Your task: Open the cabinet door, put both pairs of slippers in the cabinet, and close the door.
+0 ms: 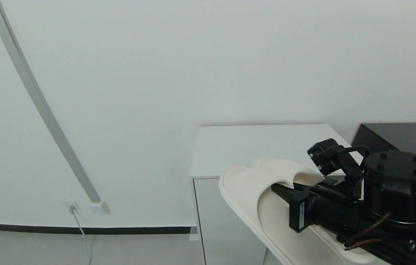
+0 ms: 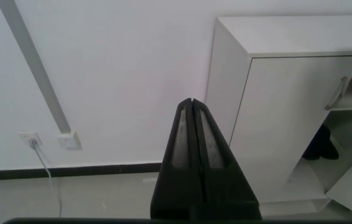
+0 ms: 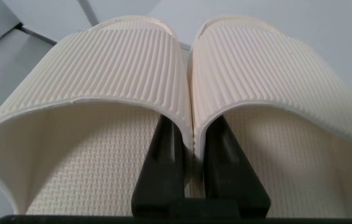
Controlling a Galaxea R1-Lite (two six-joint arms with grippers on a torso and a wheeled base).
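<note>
Slippers, one cream pair, sit pinched by their inner straps in your right gripper, toes pointing ahead at the white cabinet just beyond and below. Your left gripper is closed, empty, and looks farther off.

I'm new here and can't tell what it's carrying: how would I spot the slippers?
Find the white cabinet against the wall. In front of it, the right arm's black fingers pinch the slippers: two side by side, cream and ribbed, unlike the smooth cabinet.
</note>
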